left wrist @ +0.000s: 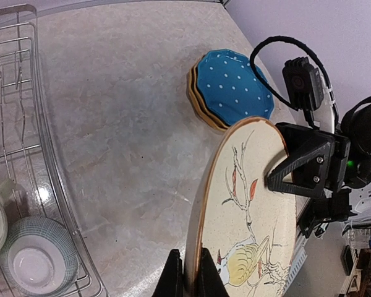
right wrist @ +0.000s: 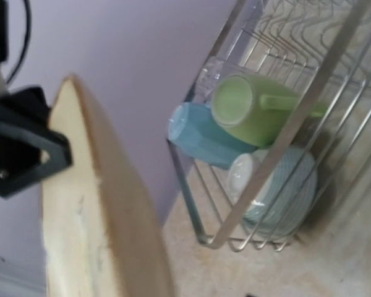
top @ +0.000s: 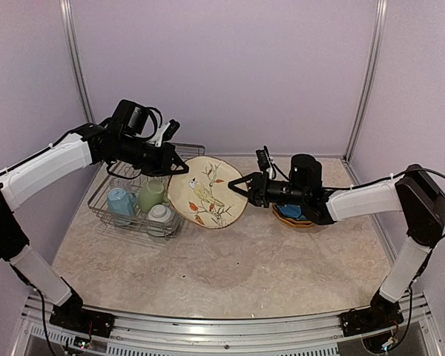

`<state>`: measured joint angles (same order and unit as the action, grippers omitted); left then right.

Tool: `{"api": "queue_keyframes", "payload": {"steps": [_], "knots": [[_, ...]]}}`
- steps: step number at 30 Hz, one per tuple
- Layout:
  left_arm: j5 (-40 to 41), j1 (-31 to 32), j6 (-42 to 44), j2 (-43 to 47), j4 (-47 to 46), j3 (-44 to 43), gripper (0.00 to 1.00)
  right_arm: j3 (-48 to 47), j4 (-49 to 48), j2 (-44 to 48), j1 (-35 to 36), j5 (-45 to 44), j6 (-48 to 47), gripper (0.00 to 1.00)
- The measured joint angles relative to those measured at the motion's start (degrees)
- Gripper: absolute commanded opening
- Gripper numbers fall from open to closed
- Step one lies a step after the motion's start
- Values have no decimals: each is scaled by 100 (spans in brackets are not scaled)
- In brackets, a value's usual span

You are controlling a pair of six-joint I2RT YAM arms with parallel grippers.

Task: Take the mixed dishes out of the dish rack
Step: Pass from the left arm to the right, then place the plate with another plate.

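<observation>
A cream plate point(top: 208, 194) painted with a bird is held on edge above the table, between the dish rack point(top: 104, 196) and the right arm. My left gripper point(top: 176, 169) is shut on its rim point(left wrist: 187, 275), one finger on each face. My right gripper point(top: 239, 186) straddles the opposite rim, with a black finger point(left wrist: 297, 170) over the painted face. I cannot see whether it touches the plate. In the right wrist view the plate's edge point(right wrist: 80, 204) fills the left side. A light blue cup point(top: 120, 200), a light green mug point(top: 151, 194) and a small white cup point(top: 161, 216) lie in the rack.
A blue dotted plate point(left wrist: 232, 86) lies on top of yellow plates point(left wrist: 198, 102) on the table, under the right arm point(top: 356, 200). The rack's upright dividers point(left wrist: 12, 105) are bare. Purple walls close in the back and both sides.
</observation>
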<state>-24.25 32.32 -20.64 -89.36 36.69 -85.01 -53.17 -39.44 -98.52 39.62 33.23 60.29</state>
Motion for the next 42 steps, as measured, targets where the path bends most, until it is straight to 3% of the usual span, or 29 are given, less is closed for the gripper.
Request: {"api": "queue_keyframes", "payload": {"steps": [5, 7, 10, 12, 13, 14, 16, 25, 35, 42], "knots": [[98, -46, 17, -31, -2, 0, 0, 15, -208, -28, 2, 31, 197, 0], [48, -79, 68, -46, 2, -15, 4, 24, -219, -48, -2, -44, 365, 0], [-11, -129, 59, -179, 157, -181, 43, 35, -339, -129, -9, -31, 498, 0], [-243, -240, -9, -328, 166, -376, 61, 50, -365, -181, -9, 7, 479, 0], [-341, -302, -61, -372, 131, -437, 79, 76, -365, -205, -11, 33, 479, 0], [-433, -356, -118, -391, 101, -461, 89, 116, -363, -223, -26, 39, 470, 0], [-581, -474, -184, -393, 31, -457, 95, 240, -372, -227, -79, 61, 476, 0], [-538, -529, -170, -369, -13, -452, 99, 1108, -210, 197, -935, 92, 455, 0], [162, -522, -68, -337, 328, -557, 99, 1390, 2006, 1991, -2621, -769, -699, 0], [376, -487, -26, -341, 507, -669, 99, 1381, 2953, 1961, -3469, -1045, -1093, 0]]}}
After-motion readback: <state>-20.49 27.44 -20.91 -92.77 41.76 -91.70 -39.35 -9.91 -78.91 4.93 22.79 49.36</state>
